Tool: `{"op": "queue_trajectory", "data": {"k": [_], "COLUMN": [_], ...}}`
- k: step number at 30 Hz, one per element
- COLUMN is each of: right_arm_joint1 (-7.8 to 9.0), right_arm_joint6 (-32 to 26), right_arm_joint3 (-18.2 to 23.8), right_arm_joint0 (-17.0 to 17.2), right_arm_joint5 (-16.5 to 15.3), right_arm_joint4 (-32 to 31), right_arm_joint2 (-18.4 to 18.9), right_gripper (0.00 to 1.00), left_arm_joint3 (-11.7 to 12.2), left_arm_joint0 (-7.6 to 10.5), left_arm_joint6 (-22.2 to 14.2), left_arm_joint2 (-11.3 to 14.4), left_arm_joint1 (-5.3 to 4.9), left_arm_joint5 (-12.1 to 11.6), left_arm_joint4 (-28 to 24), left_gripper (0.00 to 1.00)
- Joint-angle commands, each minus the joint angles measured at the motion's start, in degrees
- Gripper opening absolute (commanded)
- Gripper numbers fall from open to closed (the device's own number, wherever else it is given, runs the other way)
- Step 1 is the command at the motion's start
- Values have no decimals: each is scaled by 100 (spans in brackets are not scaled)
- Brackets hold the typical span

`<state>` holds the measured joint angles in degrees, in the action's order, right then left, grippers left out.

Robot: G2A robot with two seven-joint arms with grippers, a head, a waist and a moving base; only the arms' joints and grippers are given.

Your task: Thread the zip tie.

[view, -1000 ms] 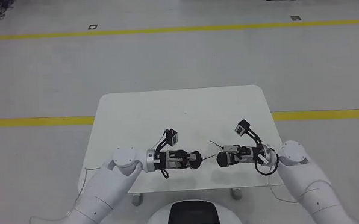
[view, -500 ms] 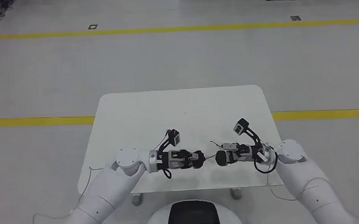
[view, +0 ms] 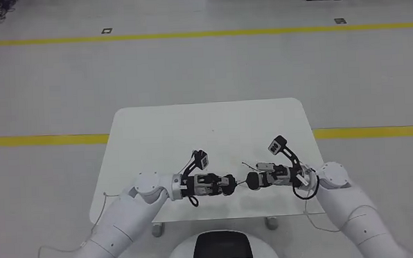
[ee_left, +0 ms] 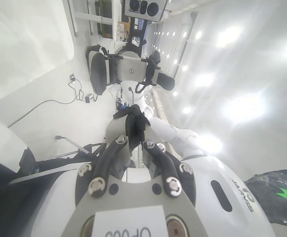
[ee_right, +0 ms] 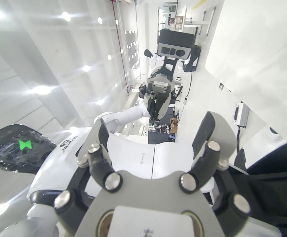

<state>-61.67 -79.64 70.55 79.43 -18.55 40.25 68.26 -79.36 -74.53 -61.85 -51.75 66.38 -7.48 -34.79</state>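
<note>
1. the floor (view: pixel 52 87) takes up the upper half of the top view, pale grey, with two yellow lines (view: pixel 188 35) running straight across it.
2. the table (view: pixel 206 125) is white with rounded corners and sits in the middle of the top view, its near edge low in the frame.
3. the left arm (view: pixel 120 226) comes in from the lower left corner and the right arm (view: pixel 356 213) from the lower right. Both are bent inward toward the lower middle, over the near part of the table.
4. the left gripper (view: pixel 227 184) and right gripper (view: pixel 252 182) face each other tip to tip at the lower middle of the top view, near one another but apart.
5. the right gripper has its fingers (ee_right: pixel 101 134) spread wide.
6. the left gripper has its fingers (ee_left: pixel 139 132) pressed together, clamped on the zip tie (ee_left: pixel 133 98).
7. the zip tie is a thin black strip sticking out past the left fingertips toward the right gripper, in the air above the table. just above the centre of the left wrist view, its free end points at the right gripper's body between the spread fingers. whether it touches there cannot be told.
</note>
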Motion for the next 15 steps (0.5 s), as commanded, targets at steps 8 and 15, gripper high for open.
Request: {"op": "queue_trajectory", "data": {"k": [8, 15], "right_arm_joint1": [132, 244], "right_arm_joint6": [0, 0], "right_arm_joint3": [-55, -208], "right_arm_joint0": [-76, -237], "right_arm_joint5": [-93, -93], "right_arm_joint4": [535, 655], "right_arm_joint2": [-358, -568], "right_gripper": [76, 45], "left_arm_joint3": [61, 163], "left_arm_joint0": [19, 91], "left_arm_joint6": [-160, -284], "left_arm_joint2": [47, 131], "left_arm_joint1": [-18, -17], "left_arm_joint5": [-78, -84], "left_arm_joint4": [-250, -387], "left_gripper": [0, 0]}}
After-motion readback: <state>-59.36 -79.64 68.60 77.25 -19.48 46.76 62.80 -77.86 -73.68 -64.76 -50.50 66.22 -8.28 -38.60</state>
